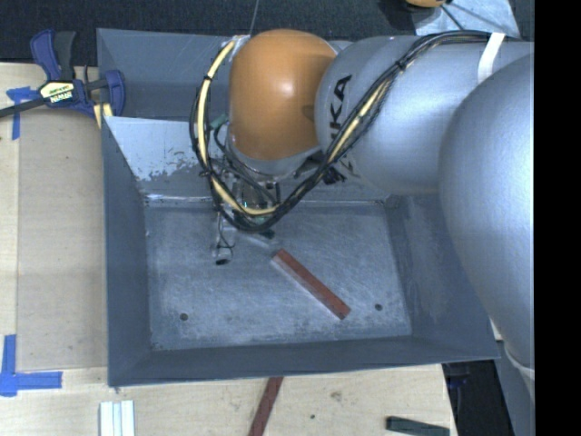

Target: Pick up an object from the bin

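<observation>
A flat reddish-brown strip point(310, 283) lies slantwise on the bin floor, right of the middle, running from upper left to lower right. My gripper point(221, 254) hangs below the orange cover near the back left of the floor, its one visible fingertip close to the floor. It stands to the left of the strip's upper end and apart from it. I see nothing between the fingers.
The arm and its orange cover with looped cables cover the back and right of the bin. The bin's sloping walls rise on all sides round the floor.
</observation>
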You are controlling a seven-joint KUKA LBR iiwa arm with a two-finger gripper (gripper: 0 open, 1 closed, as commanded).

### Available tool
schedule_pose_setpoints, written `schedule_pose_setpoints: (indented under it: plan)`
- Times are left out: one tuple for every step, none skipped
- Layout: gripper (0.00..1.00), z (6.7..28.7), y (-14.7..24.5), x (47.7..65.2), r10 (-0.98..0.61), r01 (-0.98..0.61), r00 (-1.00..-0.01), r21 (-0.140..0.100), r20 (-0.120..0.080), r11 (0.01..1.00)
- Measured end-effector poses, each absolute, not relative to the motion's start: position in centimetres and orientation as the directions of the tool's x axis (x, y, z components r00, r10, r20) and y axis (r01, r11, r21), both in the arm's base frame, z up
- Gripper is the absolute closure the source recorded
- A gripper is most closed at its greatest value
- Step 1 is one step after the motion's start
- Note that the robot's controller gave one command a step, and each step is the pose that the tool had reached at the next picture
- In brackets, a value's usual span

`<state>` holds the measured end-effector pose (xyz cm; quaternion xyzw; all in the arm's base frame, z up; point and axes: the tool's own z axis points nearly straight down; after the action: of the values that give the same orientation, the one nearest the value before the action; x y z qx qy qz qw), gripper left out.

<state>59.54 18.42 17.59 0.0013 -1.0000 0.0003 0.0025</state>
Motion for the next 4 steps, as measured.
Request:
schedule_pose_setpoints:
  plan:
    - [0.00, 18.1, 18.4, 59.7, 0.000, 0.000, -1.000, 0.001, -0.003, 1.000]
    - [0.00, 10.3, 13.0, 62.0, -0.009, -0.009, -1.000, 0.001, -0.008, 1.000]
    - [0.00, 8.6, 11.3, 62.2, -0.015, -0.015, -1.000, 0.000, -0.002, 1.000]
    - [0.00, 10.7, 10.5, 62.5, 0.037, 0.037, -0.999, 0.001, -0.007, 0.999]
